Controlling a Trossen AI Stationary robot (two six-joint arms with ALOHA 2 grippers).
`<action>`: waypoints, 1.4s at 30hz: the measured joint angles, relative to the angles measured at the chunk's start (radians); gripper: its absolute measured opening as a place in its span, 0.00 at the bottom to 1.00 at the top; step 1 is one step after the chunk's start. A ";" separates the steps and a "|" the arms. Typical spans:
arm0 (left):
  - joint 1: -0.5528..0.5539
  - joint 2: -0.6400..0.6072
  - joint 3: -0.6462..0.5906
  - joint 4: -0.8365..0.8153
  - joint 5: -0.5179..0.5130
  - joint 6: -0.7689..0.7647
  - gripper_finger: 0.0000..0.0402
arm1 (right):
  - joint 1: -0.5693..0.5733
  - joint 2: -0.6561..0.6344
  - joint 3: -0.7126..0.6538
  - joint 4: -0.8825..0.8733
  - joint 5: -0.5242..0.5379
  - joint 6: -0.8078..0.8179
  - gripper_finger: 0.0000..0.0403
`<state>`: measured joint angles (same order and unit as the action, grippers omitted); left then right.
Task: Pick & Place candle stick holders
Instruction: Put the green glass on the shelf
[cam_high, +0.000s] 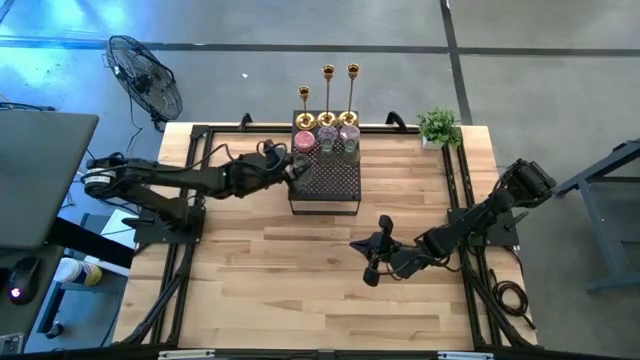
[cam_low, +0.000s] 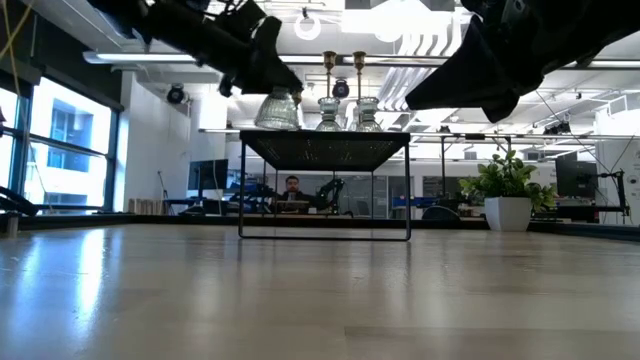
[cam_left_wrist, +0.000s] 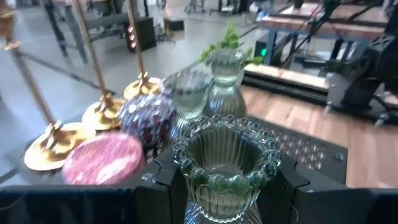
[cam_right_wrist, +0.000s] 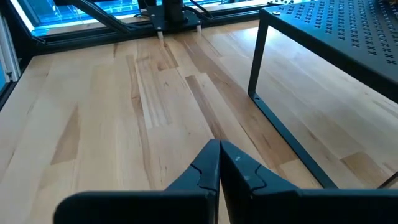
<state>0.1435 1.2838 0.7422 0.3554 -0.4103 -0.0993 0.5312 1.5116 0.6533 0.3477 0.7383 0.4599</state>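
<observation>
Left end effector (cam_left_wrist: 224, 186) clamped on pale green glass cup (cam_left_wrist: 225, 163).
Wrist views alone reveal grips: gold candlesticks (cam_left_wrist: 93, 93) beyond the cup; right end effector (cam_right_wrist: 219, 163) closed, empty.

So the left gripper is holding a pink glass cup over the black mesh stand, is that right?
Not quite. The left gripper holds a pale green glass cup, not a pink one, as the left wrist view shows. It is over the black mesh stand, as you said.
</observation>
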 joint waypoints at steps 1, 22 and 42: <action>0.003 0.011 0.002 0.020 0.008 0.010 0.32 | 0.000 0.000 0.000 0.000 0.000 -0.004 0.00; 0.093 0.108 0.001 0.115 -0.014 0.066 0.33 | 0.000 0.000 -0.001 0.008 -0.001 -0.015 0.00; 0.120 0.108 0.001 0.149 -0.005 0.098 0.33 | 0.000 0.000 -0.001 0.008 -0.004 -0.014 0.00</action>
<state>0.2639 1.3918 0.7433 0.5049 -0.4151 -0.0015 0.5312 1.5116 0.6525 0.3561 0.7341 0.4454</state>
